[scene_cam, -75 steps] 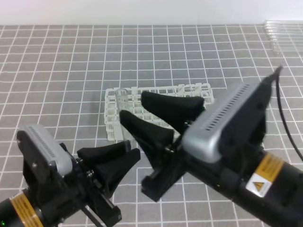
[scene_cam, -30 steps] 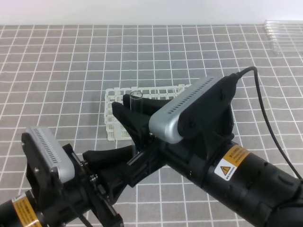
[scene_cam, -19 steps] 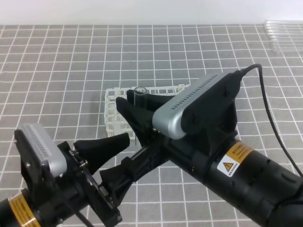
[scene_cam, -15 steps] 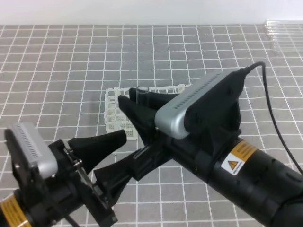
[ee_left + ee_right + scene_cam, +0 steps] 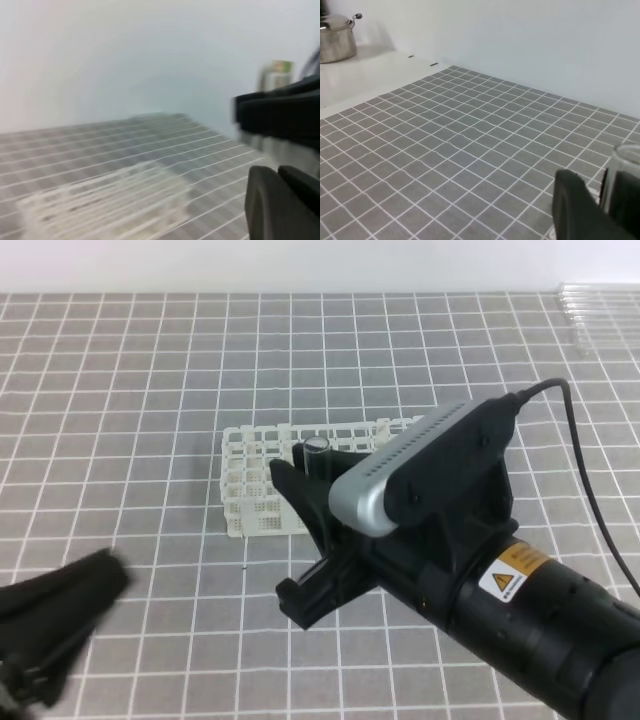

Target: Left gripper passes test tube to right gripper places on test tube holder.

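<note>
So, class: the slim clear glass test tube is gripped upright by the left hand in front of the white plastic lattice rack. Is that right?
Not quite. The slim clear glass test tube is gripped by the right hand, not the left; the exterior high view shows it. It does stand upright in front of the white plastic lattice rack.

I note a grey surface (image 5: 120,390) gridded with white lines, a white lattice test tube holder (image 5: 262,470) beyond my black right end effector (image 5: 318,502), and a clear test tube (image 5: 317,454).

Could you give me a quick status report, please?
Right gripper holds test tube above the holder. Left gripper clear, open. Nothing blocking.
</note>
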